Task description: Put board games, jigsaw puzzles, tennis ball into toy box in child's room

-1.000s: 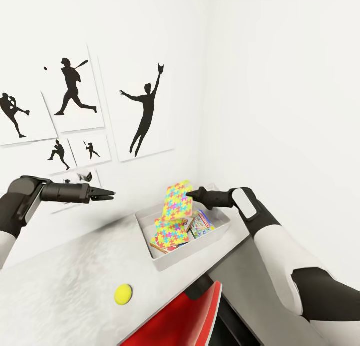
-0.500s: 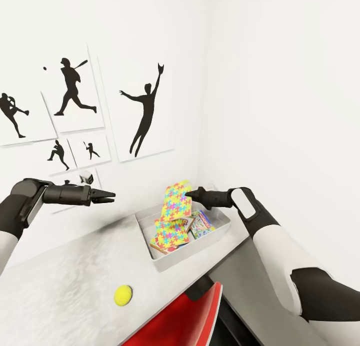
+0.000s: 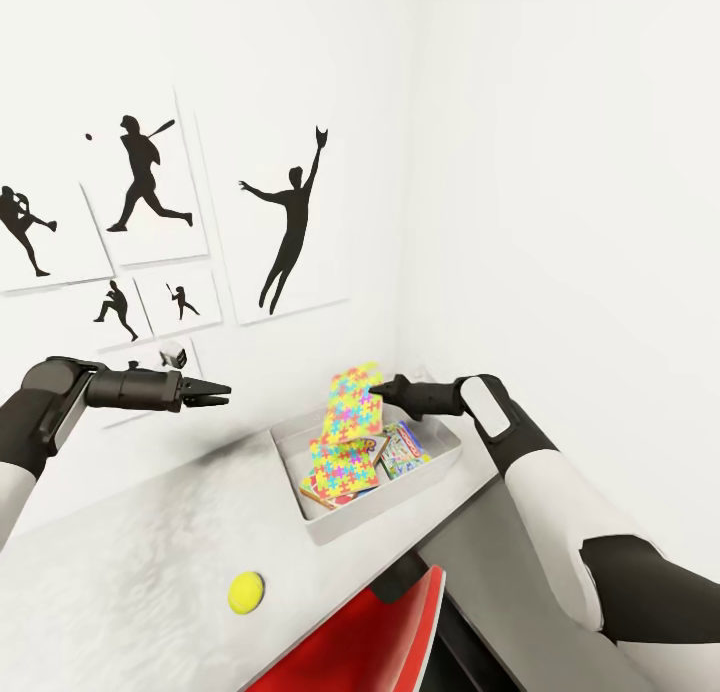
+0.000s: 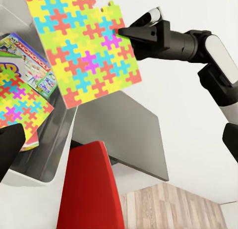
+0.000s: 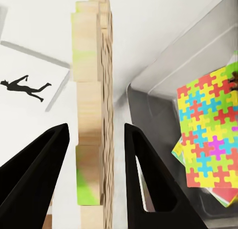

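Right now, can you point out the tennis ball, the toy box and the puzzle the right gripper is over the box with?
tennis ball (image 3: 246, 591), head view, middle of the ball.
toy box (image 3: 385, 506), head view, near outer wall.
jigsaw puzzle (image 4: 84, 45), left wrist view, centre of its coloured face.

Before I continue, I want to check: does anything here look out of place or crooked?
Yes. One jigsaw puzzle stands almost upright above the toy box, beside the right hand, not flat like the other puzzle. The tennis ball lies outside on the table.
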